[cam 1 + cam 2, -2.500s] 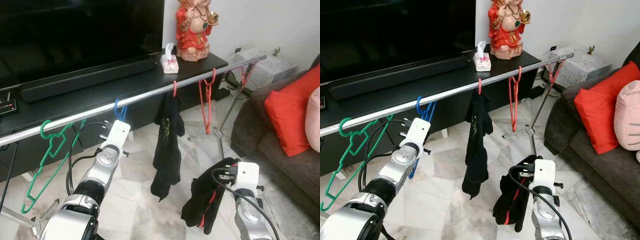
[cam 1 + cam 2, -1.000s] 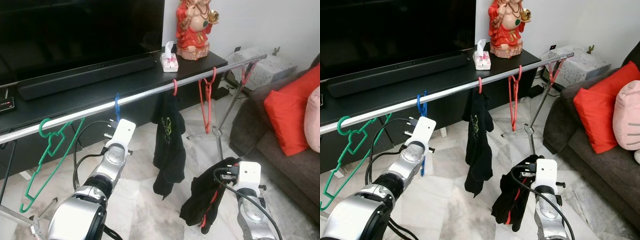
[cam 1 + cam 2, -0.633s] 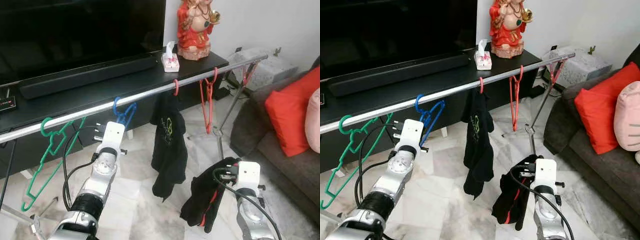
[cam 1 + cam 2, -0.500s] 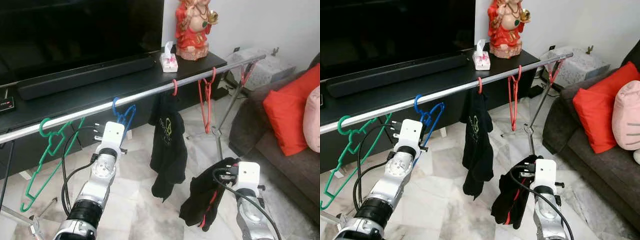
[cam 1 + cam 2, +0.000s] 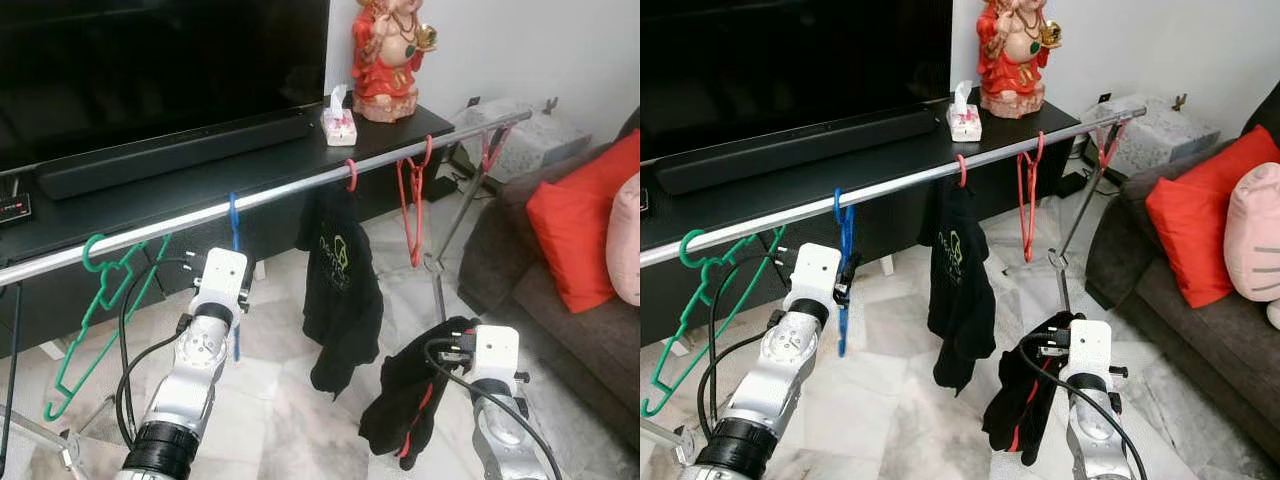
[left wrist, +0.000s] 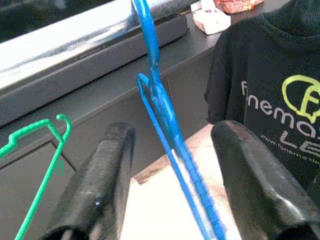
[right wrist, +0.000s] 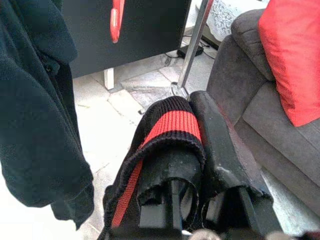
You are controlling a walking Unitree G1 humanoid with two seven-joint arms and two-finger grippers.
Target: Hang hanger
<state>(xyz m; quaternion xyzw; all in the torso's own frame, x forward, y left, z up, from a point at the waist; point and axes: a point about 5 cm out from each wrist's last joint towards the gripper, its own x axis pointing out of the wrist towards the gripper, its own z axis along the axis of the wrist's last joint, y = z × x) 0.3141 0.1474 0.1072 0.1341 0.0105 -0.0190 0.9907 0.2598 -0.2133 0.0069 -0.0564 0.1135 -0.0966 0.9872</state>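
Hanging from the silver rail [image 5: 300, 188] that crosses the frame from lower left to upper right, the blue hanger [image 5: 843, 262] has its hook over the bar left of centre, body seen edge-on. Left gripper [image 6: 170, 165] sits just below the rail in the centre-left of the head views; fingers [image 6: 102, 175] are spread apart with the blue hanger's wire running between them, not touching either pad as far as the wrist view shows, so released. Green hanger [image 5: 95, 305] hangs on the rail further left, near the frame edge. Black t-shirt [image 5: 340, 295] with a yellow-green logo hangs on a red hook at mid frame, just right of the blue hanger. Empty red hanger [image 5: 412, 200] hangs right of that, and another red one [image 5: 490, 148] near the rail's far upper-right end.

Right gripper [image 7: 200, 150] is low at the bottom right of the head views, clenched on a black garment with a red stripe [image 7: 160, 145] that drapes over its fingers and hangs down toward the marble floor [image 5: 900, 410].

Behind the rail: black TV console [image 5: 150, 205] with soundbar [image 5: 170, 150], TV screen [image 5: 150, 60] at upper left, tissue box [image 5: 339, 122] and red figurine [image 5: 390, 55] at top centre. Grey sofa [image 5: 560, 290] with red cushion [image 5: 585, 215] at right edge.
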